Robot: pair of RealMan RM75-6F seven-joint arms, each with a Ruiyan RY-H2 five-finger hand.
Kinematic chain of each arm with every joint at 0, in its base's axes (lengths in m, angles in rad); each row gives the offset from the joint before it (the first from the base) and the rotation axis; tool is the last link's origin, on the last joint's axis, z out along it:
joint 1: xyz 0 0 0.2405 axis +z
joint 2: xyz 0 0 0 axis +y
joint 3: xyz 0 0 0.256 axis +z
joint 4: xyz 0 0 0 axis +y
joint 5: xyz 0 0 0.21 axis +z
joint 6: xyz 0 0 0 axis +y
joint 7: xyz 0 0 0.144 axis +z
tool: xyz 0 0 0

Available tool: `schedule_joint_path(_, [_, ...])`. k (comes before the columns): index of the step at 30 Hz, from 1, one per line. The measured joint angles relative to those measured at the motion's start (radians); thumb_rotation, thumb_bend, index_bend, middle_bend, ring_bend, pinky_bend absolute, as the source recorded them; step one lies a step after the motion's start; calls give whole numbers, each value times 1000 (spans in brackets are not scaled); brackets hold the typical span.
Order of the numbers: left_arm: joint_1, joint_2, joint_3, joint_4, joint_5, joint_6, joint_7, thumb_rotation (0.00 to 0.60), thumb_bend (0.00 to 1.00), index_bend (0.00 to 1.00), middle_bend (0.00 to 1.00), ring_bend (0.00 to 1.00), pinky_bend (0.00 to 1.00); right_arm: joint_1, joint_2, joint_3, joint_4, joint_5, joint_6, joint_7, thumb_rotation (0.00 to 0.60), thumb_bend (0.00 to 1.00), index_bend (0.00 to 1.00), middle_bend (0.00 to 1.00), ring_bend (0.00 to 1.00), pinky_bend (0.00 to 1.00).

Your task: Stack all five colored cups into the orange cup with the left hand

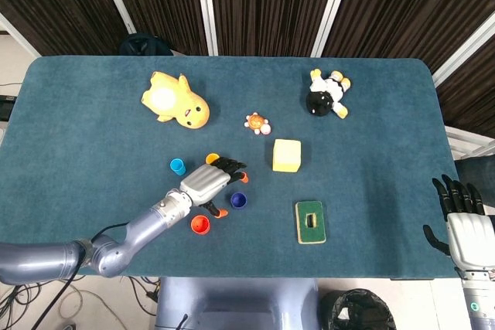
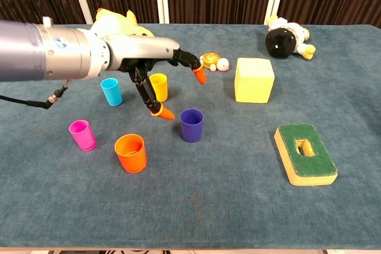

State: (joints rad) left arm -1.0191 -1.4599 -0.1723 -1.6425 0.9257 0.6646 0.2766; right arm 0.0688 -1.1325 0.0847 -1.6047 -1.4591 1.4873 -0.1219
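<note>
Left hand point(image 2: 156, 66) partly hiding yellow cup point(image 2: 158, 87), pink cup point(image 2: 82, 135) unseen from head view

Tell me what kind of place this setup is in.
Probably a robot lab or test room: a blue cloth-covered table set with small cups and toys like the yellow duck plush, dark slatted wall panels behind, and cables trailing on the floor.

A blue-covered tabletop point(image 2: 250, 206) carries five small cups standing upright and apart: orange point(image 2: 131, 153), pink point(image 2: 82, 135), light blue point(image 2: 111, 91), yellow point(image 2: 158, 87) and purple point(image 2: 191, 125). Farther back lie a yellow duck toy point(image 1: 175, 100), a small turtle toy point(image 2: 213, 61) and a black-and-white plush point(image 2: 286, 38). A yellow block point(image 2: 254, 80) and a green-topped sponge point(image 2: 305, 153) sit to the right.
</note>
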Motion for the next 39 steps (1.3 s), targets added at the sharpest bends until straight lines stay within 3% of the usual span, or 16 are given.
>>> schedule_joint_path(11, [-38, -83, 28, 89, -54, 1, 32, 600, 171, 300, 63, 0, 45, 1, -2, 3, 4, 4, 0, 3, 600, 374, 30, 44, 67, 0])
schedule_joint_path(39, [-85, -151, 68, 165, -103, 30, 110, 600, 217, 360, 69, 0, 44, 0, -4, 8, 9, 12, 1, 12, 600, 374, 30, 44, 67, 0])
